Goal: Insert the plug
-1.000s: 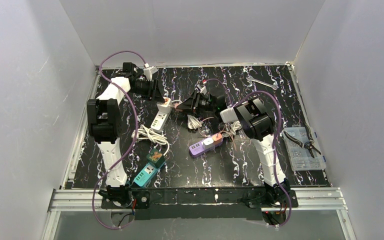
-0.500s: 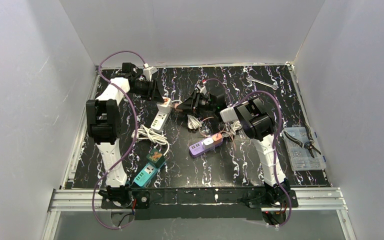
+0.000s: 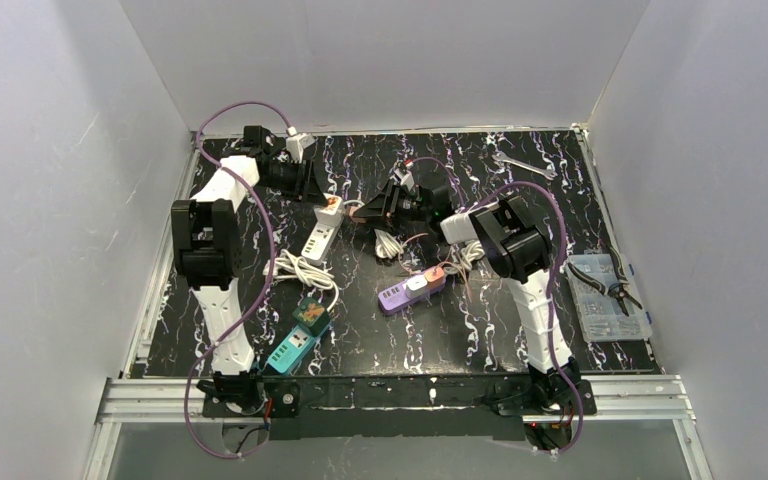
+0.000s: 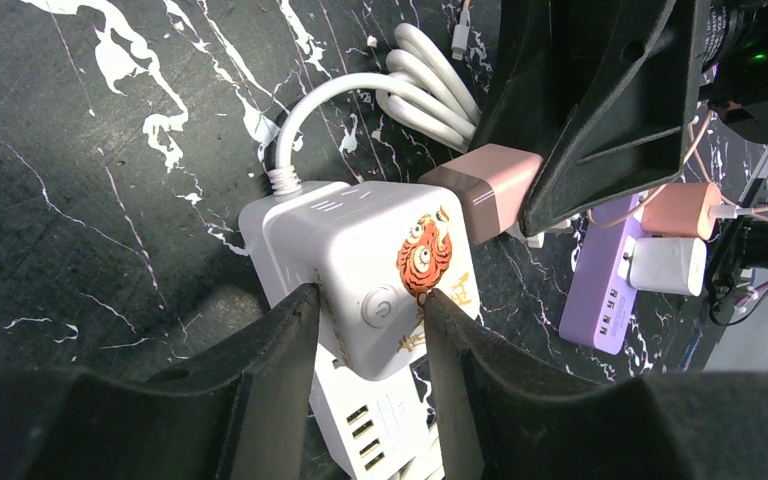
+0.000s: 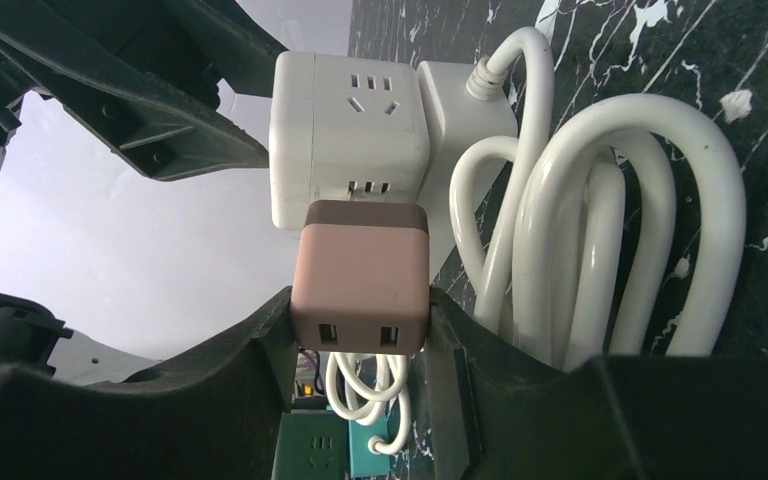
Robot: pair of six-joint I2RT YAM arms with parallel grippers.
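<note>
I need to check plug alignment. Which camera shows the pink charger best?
Right wrist: the pink charger fills the centre, clamped in the right gripper against the white socket cube. Left wrist shows only its side, half hidden behind that gripper; top external, a speck.

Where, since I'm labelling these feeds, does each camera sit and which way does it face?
Top external: above and behind the robot, looking down on the table; the left arm and right arm show.
Left wrist: looks past the left gripper at the white power cube.
Right wrist: looks past the right gripper at the pink charger it holds against that cube.
Shared: both wrist views show the cube, the charger and the other arm's gripper.
</note>
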